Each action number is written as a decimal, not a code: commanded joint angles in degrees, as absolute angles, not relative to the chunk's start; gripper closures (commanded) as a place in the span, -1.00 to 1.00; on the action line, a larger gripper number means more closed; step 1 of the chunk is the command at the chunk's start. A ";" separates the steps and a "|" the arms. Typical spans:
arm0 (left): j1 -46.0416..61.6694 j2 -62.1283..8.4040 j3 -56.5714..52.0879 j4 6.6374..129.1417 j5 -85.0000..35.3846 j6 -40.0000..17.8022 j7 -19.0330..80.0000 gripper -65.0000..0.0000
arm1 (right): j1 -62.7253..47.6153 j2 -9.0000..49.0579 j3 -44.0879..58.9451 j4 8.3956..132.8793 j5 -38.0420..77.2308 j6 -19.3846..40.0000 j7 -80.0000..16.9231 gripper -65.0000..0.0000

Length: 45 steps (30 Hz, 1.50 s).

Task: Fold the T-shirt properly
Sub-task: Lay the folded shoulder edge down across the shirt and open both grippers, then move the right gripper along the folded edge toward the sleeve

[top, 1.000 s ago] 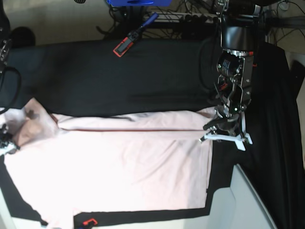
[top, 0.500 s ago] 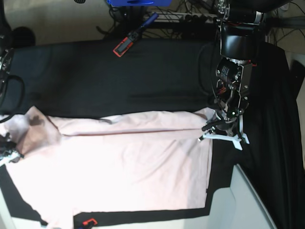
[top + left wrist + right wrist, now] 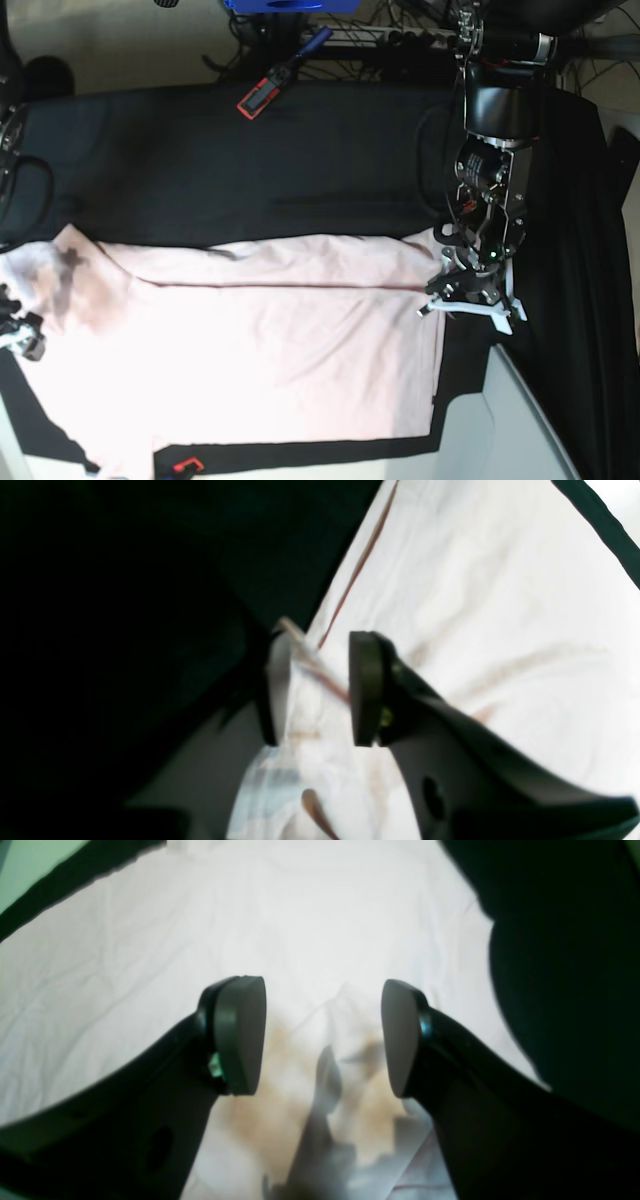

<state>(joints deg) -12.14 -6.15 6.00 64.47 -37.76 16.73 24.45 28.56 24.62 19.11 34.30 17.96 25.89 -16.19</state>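
Left wrist view: left gripper (image 3: 320, 687) has its jaws around a bunched edge of the T-shirt (image 3: 475, 610); cloth sits between the pads, a dark seam line runs off from there, and a gap shows beside the fabric. The jaws are opening and have let go of the cloth. Black table cloth (image 3: 125, 605) lies just beside the shirt edge.

Right wrist view: right gripper (image 3: 322, 1037) hangs above the T-shirt (image 3: 200, 940) with pads wide apart and nothing between them. Below the gap the fabric is rumpled and shadowed.

Base view: T-shirt (image 3: 260, 340) lies spread, plain side up, on the black table cloth (image 3: 250, 160). One long strip along the far edge is turned over onto the body, crease running between the two grippers. Left gripper (image 3: 468, 290) is at one end of that crease; right gripper (image 3: 22, 335) is at the opposite end, near the sleeve, mostly cut off by the frame.

Progress estimate: the first lengthwise fold looks laid. The near-side fold and the crosswise folds are not done yet, so it is early in the task.
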 commanded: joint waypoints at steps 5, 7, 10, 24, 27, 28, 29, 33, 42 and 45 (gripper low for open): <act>-7.16 -6.55 5.93 73.80 -37.76 16.57 23.16 0.34 | 20.53 25.36 19.47 46.29 19.21 25.98 -22.46 -0.08; -4.26 -6.55 5.93 77.05 -37.76 16.57 23.16 0.34 | 16.13 24.22 19.56 51.56 21.93 25.98 -25.36 -0.08; -0.40 -6.55 5.93 80.13 -37.67 16.57 23.34 0.35 | 10.42 23.25 19.56 58.33 28.53 25.98 -28.44 -0.08; 7.78 -8.84 13.58 85.49 -21.23 16.57 23.43 0.36 | 7.08 16.84 31.34 60.79 37.41 19.91 -38.11 -0.08; 8.66 -8.92 13.58 85.41 -20.97 16.48 23.43 0.36 | 6.90 14.20 33.63 59.03 36.97 19.82 -38.02 -0.08; 9.10 -8.92 13.58 85.49 -20.97 16.48 23.43 0.36 | 6.99 13.85 34.15 58.15 36.97 19.82 -38.02 -0.08; 9.36 -8.92 13.58 85.49 -20.97 16.48 23.43 0.36 | 7.08 13.85 34.24 57.54 36.97 19.82 -38.02 -0.08; 10.59 -8.92 13.23 85.49 -20.97 16.48 23.34 0.36 | 6.11 13.85 34.24 57.19 36.97 19.82 -38.02 -0.08; 10.95 -9.63 13.05 85.23 -20.97 16.48 23.34 0.36 | 5.67 13.58 34.07 57.01 36.97 20.18 -37.85 -0.08; 10.95 -10.15 13.05 85.41 -21.23 16.48 23.34 0.36 | 5.67 13.49 33.98 57.01 36.88 20.18 -36.18 -0.08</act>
